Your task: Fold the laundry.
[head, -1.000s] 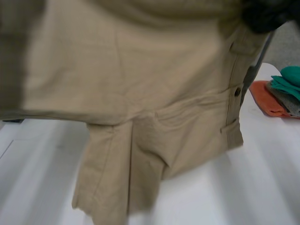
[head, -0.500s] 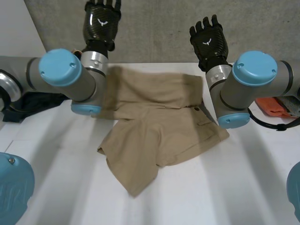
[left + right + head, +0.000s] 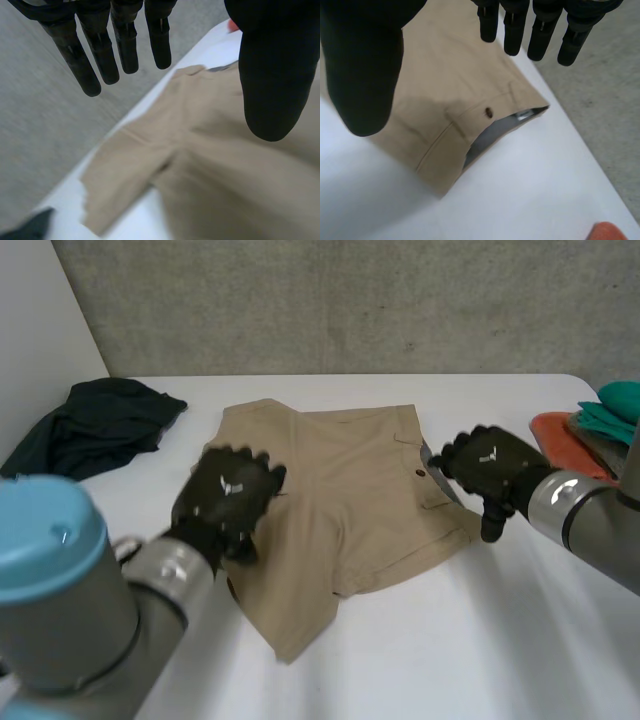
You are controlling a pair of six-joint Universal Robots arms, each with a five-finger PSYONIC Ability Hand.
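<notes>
Beige shorts (image 3: 350, 480) lie spread on the white table (image 3: 480, 640), waistband to the right and one leg hem pointing toward me. My left hand (image 3: 225, 500) hovers over the shorts' left side with its fingers straight and apart. In the left wrist view the hand (image 3: 270, 75) is open above the shorts (image 3: 225, 165), holding nothing. My right hand (image 3: 490, 465) hangs just off the waistband edge. Its own view shows the hand (image 3: 365, 65) open above the shorts (image 3: 445, 75), whose button (image 3: 489, 113) lies below the fingertips.
A dark garment (image 3: 95, 425) lies crumpled at the table's back left. A pile of orange, teal and grey cloths (image 3: 590, 435) sits at the right edge. Grey floor shows behind the table.
A second ago the shorts hung lifted close in front of the head camera. They then dropped onto the table as both hands opened, and the hands have now come down beside them.
</notes>
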